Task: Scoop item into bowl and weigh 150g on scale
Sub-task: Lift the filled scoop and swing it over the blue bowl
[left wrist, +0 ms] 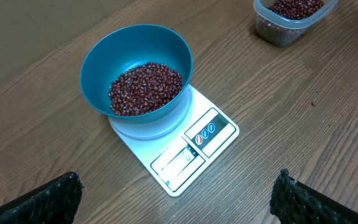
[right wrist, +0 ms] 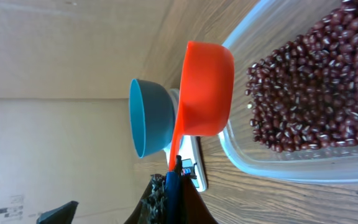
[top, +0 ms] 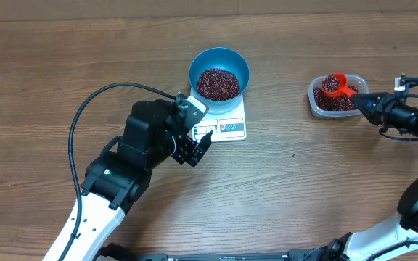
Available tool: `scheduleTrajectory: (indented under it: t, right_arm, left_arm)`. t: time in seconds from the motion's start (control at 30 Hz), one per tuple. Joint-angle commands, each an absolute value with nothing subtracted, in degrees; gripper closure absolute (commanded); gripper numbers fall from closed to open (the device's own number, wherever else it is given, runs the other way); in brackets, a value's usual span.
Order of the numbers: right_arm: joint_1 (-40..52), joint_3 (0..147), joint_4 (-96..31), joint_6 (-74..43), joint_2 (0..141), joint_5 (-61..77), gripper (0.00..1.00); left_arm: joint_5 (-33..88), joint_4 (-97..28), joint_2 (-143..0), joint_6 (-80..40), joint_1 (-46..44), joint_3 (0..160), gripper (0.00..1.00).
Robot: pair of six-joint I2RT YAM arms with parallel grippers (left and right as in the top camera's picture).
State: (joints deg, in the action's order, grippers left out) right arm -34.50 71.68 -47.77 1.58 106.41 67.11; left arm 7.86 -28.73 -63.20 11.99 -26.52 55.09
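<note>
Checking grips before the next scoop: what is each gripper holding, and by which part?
The right gripper is shut on the red plastic measuring scoop, at the end of its handle. The left gripper is open, empty.

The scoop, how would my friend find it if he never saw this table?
Start at the wooden table and look to its right end, where a clear tub of dark beans sits. The scoop is over that tub, its handle pinched by the right gripper. It is the only bright red-orange thing; the bowl on the scale is blue.
</note>
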Motion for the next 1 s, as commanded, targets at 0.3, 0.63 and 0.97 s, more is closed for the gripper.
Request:
scheduleTrajectory:
  t: [0.3, 0.63, 0.97]
  right_arm:
    - [-31.73, 72.36, -47.83, 4.56, 106.65, 73.84, 0.96]
    - [-21.71, 72.36, -44.34, 4.29, 106.65, 73.84, 0.96]
    - [-10.68, 72.36, -30.87, -6.28, 106.65, 73.76, 0.96]
  left_arm:
    - [7.44, -28.71, -62.63, 11.14, -26.26, 55.00, 0.00]
    - [7.44, -28.71, -62.63, 11.14, -26.26, 55.00, 0.00]
    - [7.44, -28.71, -62.61, 11.14, -26.26, 55.00, 0.00]
